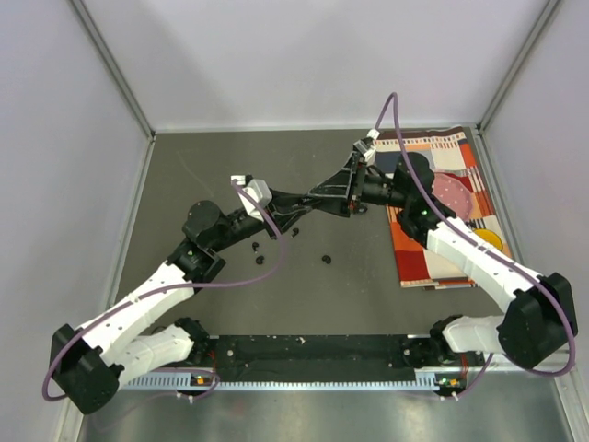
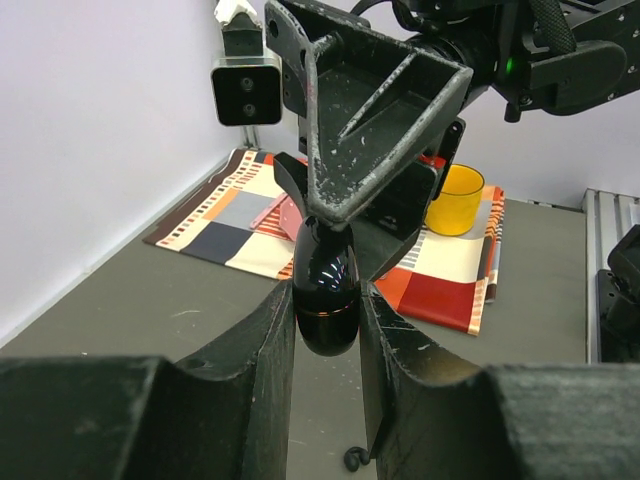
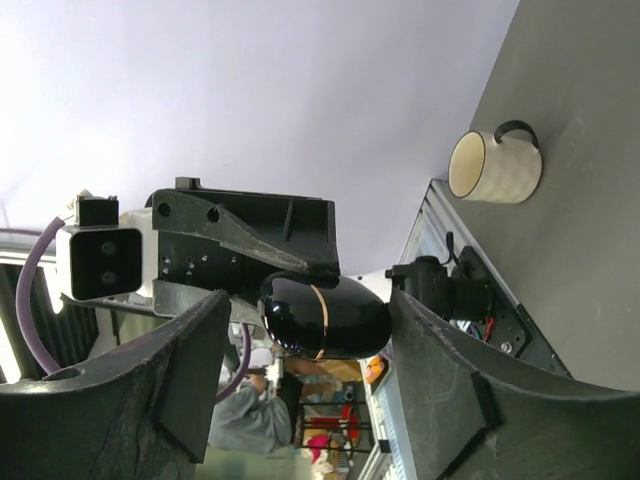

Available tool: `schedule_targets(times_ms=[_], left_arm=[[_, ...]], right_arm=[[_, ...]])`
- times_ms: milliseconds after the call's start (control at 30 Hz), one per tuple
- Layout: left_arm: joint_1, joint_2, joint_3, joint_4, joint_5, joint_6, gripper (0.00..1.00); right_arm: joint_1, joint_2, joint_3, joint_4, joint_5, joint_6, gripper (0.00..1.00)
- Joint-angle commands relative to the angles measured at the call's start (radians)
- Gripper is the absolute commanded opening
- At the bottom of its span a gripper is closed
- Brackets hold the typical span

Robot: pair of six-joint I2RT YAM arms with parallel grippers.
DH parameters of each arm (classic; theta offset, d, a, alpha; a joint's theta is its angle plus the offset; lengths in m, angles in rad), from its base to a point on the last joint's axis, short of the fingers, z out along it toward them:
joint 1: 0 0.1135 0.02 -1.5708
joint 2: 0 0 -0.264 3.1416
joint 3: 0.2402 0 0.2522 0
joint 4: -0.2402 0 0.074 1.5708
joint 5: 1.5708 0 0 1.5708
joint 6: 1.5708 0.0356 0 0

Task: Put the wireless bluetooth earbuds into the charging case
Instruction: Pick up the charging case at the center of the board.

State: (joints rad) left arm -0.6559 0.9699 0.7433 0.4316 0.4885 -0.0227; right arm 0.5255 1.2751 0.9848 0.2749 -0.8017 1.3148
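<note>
The charging case (image 2: 325, 265) is a glossy black oval pod with a thin copper seam. My left gripper (image 2: 326, 305) is shut on it and holds it in the air over the middle of the table (image 1: 299, 204). My right gripper (image 3: 312, 300) is open, and its jaws stand on either side of the same case (image 3: 325, 315), with a gap at the left finger. One right finger (image 2: 370, 130) touches the top of the case. Tiny black earbuds lie on the table below: one (image 1: 326, 259), one (image 1: 260, 261), one (image 1: 295, 232). Another earbud (image 2: 355, 458) shows under my left fingers.
A colourful patchwork mat (image 1: 442, 230) lies at the right side with a pink plate (image 1: 451, 193) and a yellow cup (image 2: 455, 200) on it. A white mug (image 3: 495, 165) stands on the grey table. Grey walls close in the back and both sides.
</note>
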Motion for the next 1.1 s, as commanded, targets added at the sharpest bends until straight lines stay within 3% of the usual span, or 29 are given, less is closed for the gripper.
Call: schedule_targets(times_ms=[0, 100, 267, 400, 433, 567, 867, 1067], left_arm=[[-0.005, 0.001, 0.011, 0.038, -0.039, 0.013, 0.00], [-0.005, 0.003, 0.011, 0.041, -0.033, 0.015, 0.00], [-0.005, 0.003, 0.007, 0.042, -0.036, 0.015, 0.00], [-0.005, 0.003, 0.002, 0.055, -0.039, -0.025, 0.31], [-0.005, 0.004, -0.004, 0.070, -0.044, -0.034, 0.49], [-0.005, 0.001, -0.036, 0.143, -0.031, -0.069, 0.66], [-0.005, 0.016, -0.154, 0.445, -0.050, -0.151, 0.67], [-0.005, 0.038, -0.157, 0.518, -0.051, -0.194, 0.66]], right_arm=[[0.016, 0.003, -0.003, 0.076, -0.027, 0.044, 0.56], [0.016, 0.001, -0.018, 0.102, -0.031, 0.067, 0.43], [0.016, 0.007, -0.043, 0.167, -0.033, 0.109, 0.30], [0.014, 0.010, -0.081, 0.280, -0.021, 0.173, 0.19], [0.016, 0.012, -0.089, 0.308, -0.018, 0.187, 0.18], [0.016, 0.009, -0.106, 0.374, -0.008, 0.233, 0.15], [0.016, -0.006, -0.106, 0.379, -0.008, 0.245, 0.14], [0.016, -0.005, -0.118, 0.385, -0.005, 0.247, 0.14]])
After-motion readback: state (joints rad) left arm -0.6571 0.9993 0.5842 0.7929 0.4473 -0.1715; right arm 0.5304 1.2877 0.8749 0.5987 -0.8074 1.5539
